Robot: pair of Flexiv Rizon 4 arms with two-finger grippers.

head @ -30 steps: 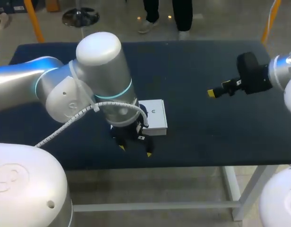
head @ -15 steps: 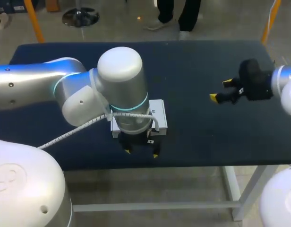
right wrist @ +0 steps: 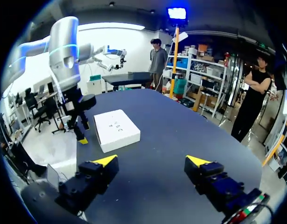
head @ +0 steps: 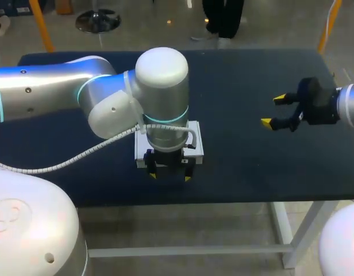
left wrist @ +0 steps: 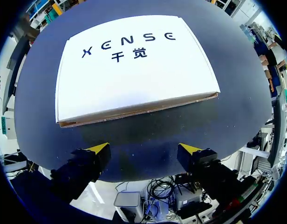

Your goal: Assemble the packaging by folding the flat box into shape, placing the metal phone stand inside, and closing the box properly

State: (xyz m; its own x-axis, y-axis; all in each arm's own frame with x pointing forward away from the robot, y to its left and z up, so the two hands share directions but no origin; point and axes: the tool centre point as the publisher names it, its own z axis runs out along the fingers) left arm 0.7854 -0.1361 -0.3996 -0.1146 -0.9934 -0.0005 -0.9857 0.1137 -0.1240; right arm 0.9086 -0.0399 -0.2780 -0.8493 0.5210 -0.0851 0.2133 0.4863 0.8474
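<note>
A white box [head: 196, 145] is seen just below the middle of the head view, lying flat on the dark blue desk [head: 234, 75] close to the desk's near edge. Much of the box is covered from above by the left arm [head: 160, 86], which comes in from the left of the frame and points straight down. The left arm's fingers [head: 152, 174] are set just on the near side of the box, at the lower middle of the frame. In the left wrist view the box [left wrist: 134, 65] lies ahead of these fingers [left wrist: 94, 156], its printed top flat and a brown cardboard edge shown along the side that faces them. The two fingers are spread wide and nothing is held between them; only the bare desk [left wrist: 148, 126] is seen in the gap, and the box is not touched.

The right arm [head: 349, 103] enters at the right edge of the head view. Its fingers [head: 268, 122] are held above the desk at the right of the frame, well apart from the box, and they point toward the middle. They are parted wide and nothing is gripped. In the right wrist view the box [right wrist: 116, 129] is seen well ahead of these fingers [right wrist: 99, 170], with the left arm [right wrist: 64, 46] standing at its left side.
</note>
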